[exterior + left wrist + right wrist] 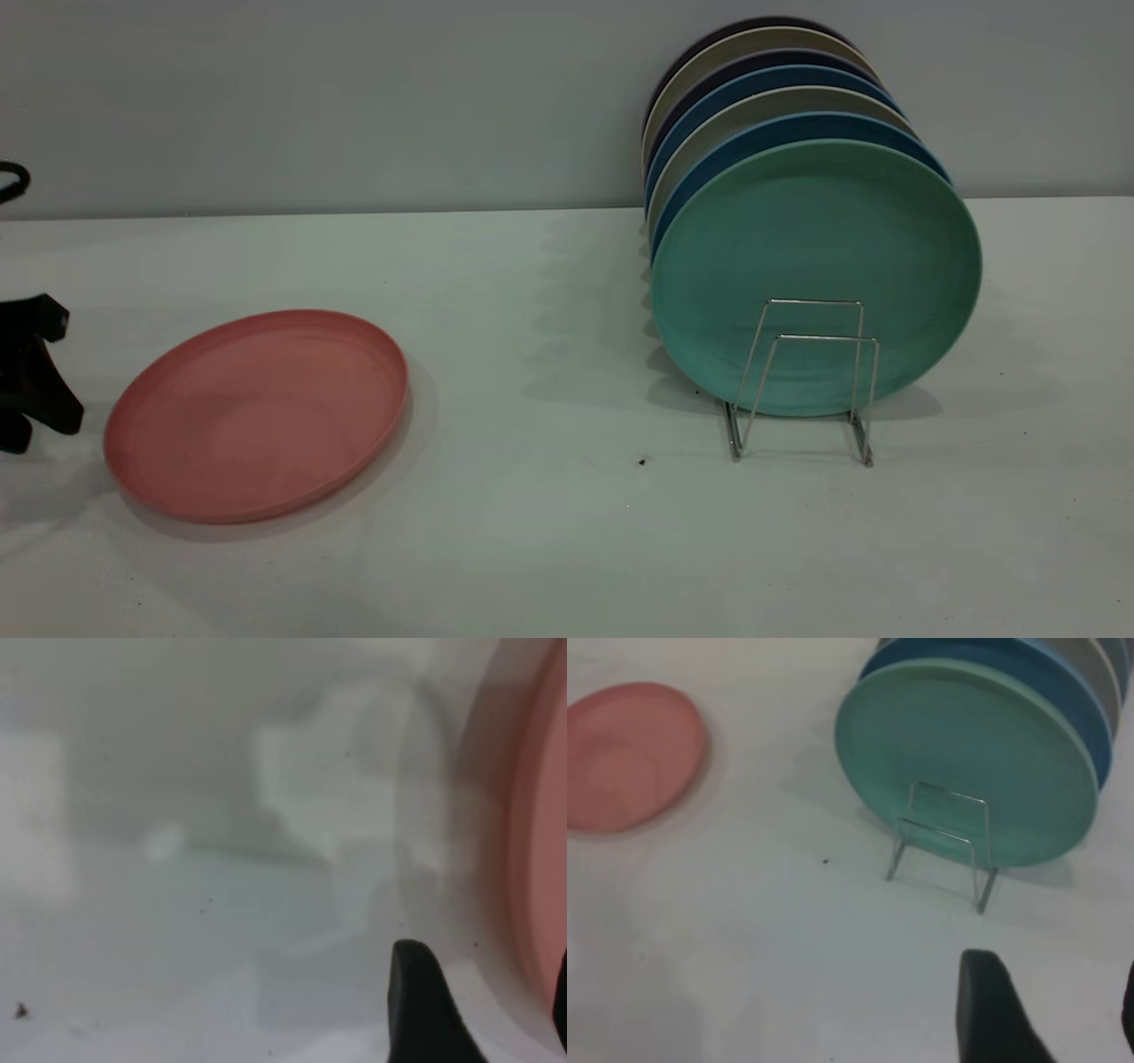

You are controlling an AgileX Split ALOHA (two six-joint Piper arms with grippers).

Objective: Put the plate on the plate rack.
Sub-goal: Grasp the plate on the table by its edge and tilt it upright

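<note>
While the plate [257, 415] lies flat on the bench [549, 532], left of the rack [802, 381], the left claw [31, 377] sits beside its rim, fingers spread wide and empty; slide one finger under that rim. The right claw [1045, 1019] is partly open.

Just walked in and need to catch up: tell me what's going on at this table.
Nothing is being held yet. The round salmon-pink plastic plate lies flat on the white table, with the left hand just beside its edge, not touching it. The silver wire plate rack stands apart to the right, already holding a teal-green plate at the front and blue and beige plates behind. The front slot looks free. The right hand hovers above the table near the rack.
</note>
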